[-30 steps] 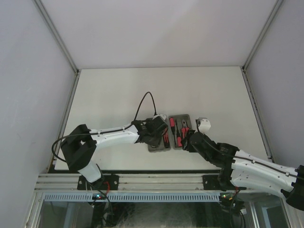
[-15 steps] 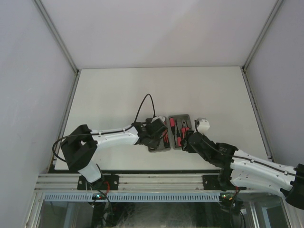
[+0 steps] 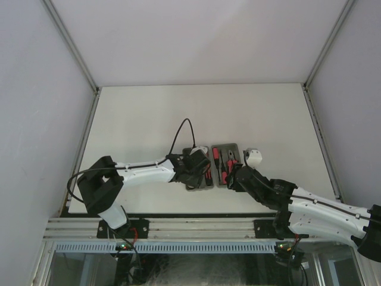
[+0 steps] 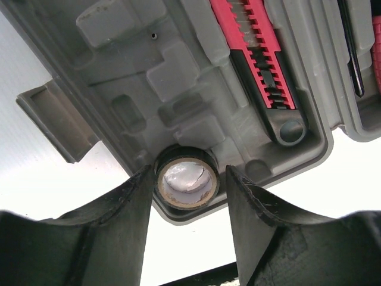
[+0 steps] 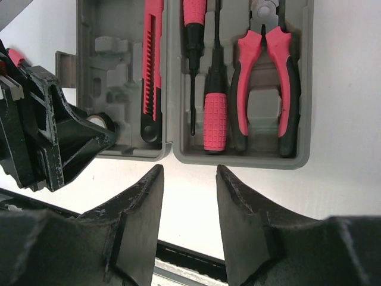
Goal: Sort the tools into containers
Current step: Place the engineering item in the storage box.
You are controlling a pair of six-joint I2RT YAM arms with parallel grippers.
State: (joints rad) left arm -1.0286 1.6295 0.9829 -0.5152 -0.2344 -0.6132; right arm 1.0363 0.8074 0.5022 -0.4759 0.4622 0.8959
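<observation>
Two grey containers lie side by side. The left tray point(image 4: 178, 65) point(image 5: 113, 65) point(image 3: 200, 185) holds a red-and-black knife-like tool point(image 4: 256, 47) point(image 5: 152, 59). A small dark ring point(image 4: 186, 182) point(image 5: 98, 122) sits in the recess at its near corner. My left gripper point(image 4: 189, 171) point(image 3: 195, 171) is open astride the ring, with a thin gap at the right finger point(image 4: 250, 202). The right tray point(image 5: 300, 89) point(image 3: 229, 147) holds two screwdrivers point(image 5: 215, 107) and the pliers point(image 5: 265, 83). My right gripper point(image 5: 189, 170) point(image 3: 233, 177) is open and empty, over bare table just short of the trays' near edges.
The table's near edge with its black rail point(image 5: 190, 256) lies close under my right gripper. A black cable point(image 3: 181, 128) loops up from the left wrist. A small white part point(image 3: 255, 158) sits on the right wrist. White walls enclose the table at the sides and back.
The left gripper's jaws have spread a little around the ring, which stays in its recess. Both arms have barely shifted.
</observation>
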